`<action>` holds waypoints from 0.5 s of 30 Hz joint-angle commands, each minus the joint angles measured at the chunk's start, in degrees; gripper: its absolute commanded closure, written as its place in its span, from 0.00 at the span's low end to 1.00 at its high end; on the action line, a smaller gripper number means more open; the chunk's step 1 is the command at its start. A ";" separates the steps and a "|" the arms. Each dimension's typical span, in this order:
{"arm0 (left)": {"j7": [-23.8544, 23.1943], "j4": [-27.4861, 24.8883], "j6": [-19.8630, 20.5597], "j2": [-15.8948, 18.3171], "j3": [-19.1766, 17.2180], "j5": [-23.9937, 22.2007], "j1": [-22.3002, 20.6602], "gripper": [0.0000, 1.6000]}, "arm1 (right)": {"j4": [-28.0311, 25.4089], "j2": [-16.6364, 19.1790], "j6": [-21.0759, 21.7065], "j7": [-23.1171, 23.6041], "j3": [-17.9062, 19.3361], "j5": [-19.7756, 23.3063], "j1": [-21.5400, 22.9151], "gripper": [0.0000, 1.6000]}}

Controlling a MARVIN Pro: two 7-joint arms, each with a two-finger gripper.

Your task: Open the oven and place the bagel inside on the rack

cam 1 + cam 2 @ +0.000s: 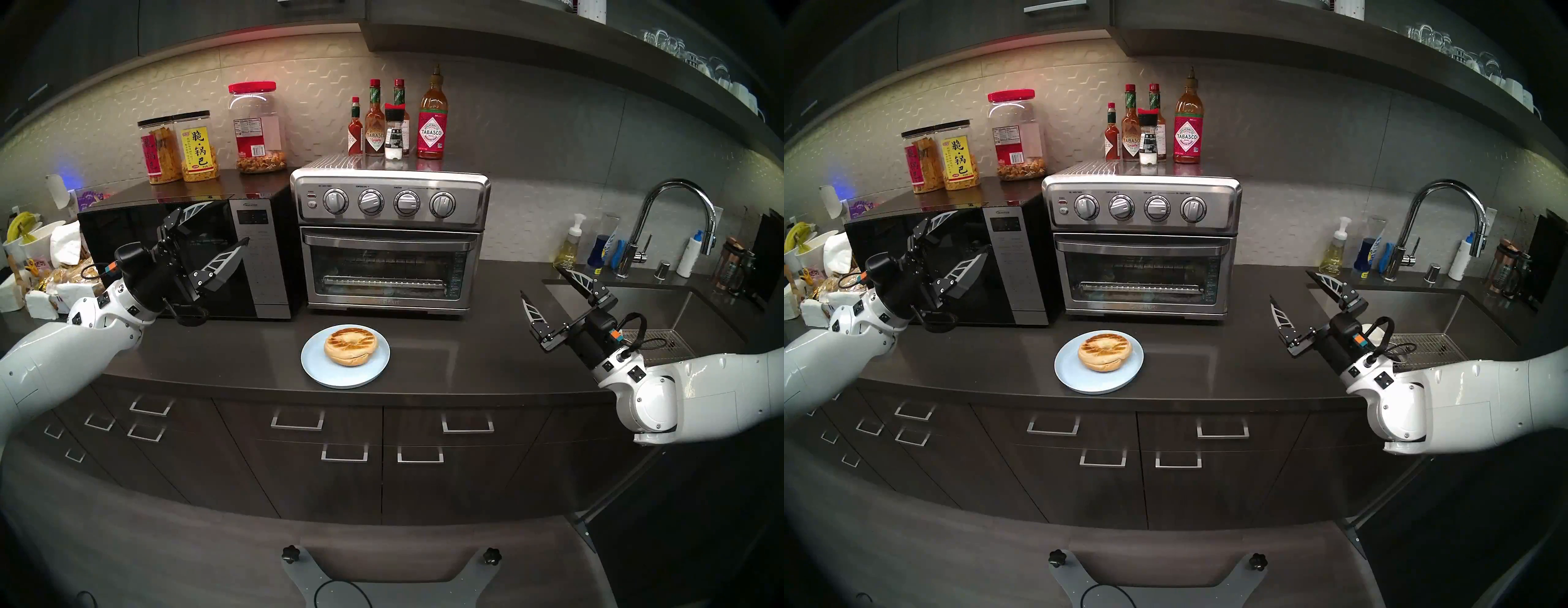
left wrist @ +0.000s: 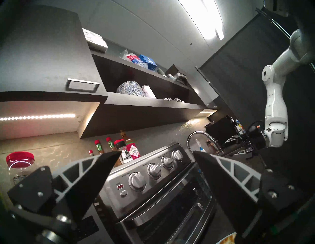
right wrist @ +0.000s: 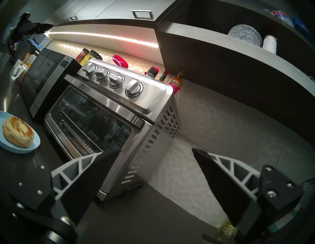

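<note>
- On the dark desk (image 1: 445,352), dead centre, sits the oven (image 1: 390,242) with its glass door shut and the bar handle (image 1: 390,244) running across the top of the door. Nothing's been opened yet, so I'd call this the very start.
- Right in front of it, a bit toward the robot, is the bagel (image 1: 351,345), lying flat with the grill marks up on a pale blue plate (image 1: 316,365). Parked there it looks like an easy straight shot into the oven once the door drops.
- The rack (image 1: 384,281) shows through the glass, low in the cavity and empty as far as I can tell.
- The left claw (image 1: 227,227) hangs in front of the black microwave (image 1: 191,259), fingers spread wide, holding nothing. Its wrist view looks up at the oven's knobs and door, so I'd guess it's the one lined up for the handle.
- The right claw (image 1: 541,282) is off to the other side near the sink (image 1: 636,305), also spread wide and empty, well apart from the plate. Probably staying clear so the door has room to swing down.
- Watch-out: sauce bottles (image 1: 394,123) are standing on the oven's top, so a jerky pull on the handle could wobble them. The plate also sits close to where the door would come down, hard to judge if it clears.
</note>
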 commanded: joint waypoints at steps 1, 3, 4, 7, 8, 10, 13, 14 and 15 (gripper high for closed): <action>0.03 -4.22 1.17 5.59 -2.80 -4.54 4.09 0.00 | 0.01 0.00 0.17 0.08 0.63 -0.05 1.07 0.00; 0.33 -5.32 0.99 6.03 -3.58 -5.26 5.10 0.00 | 0.01 0.01 0.16 0.09 0.64 -0.04 1.06 0.00; 0.20 -6.03 1.31 6.31 -3.99 -5.56 5.80 0.00 | 0.01 0.01 0.17 0.10 0.64 -0.04 1.06 0.00; -0.20 -7.35 1.95 6.90 -4.83 -5.69 7.74 0.00 | 0.01 0.02 0.18 0.13 0.65 -0.02 1.06 0.00; -0.26 -7.68 2.32 7.13 -5.16 -5.58 8.58 0.00 | 0.00 0.03 0.18 0.15 0.66 -0.02 1.06 0.00; -0.72 -8.25 3.13 7.51 -5.68 -4.97 9.87 0.00 | 0.00 0.04 0.19 0.17 0.67 -0.01 1.06 0.00; -0.87 -8.41 4.41 7.92 -5.83 -4.74 11.78 0.00 | 0.01 0.04 0.18 0.19 0.69 0.00 1.04 0.00; -1.17 -8.42 4.60 8.08 -6.07 -4.95 12.67 0.00 | 0.01 0.05 0.18 0.20 0.69 0.00 1.04 0.00; -1.29 -8.35 4.74 8.19 -6.01 -5.05 13.33 0.00 | 0.01 0.04 0.17 0.20 0.70 0.01 1.03 0.00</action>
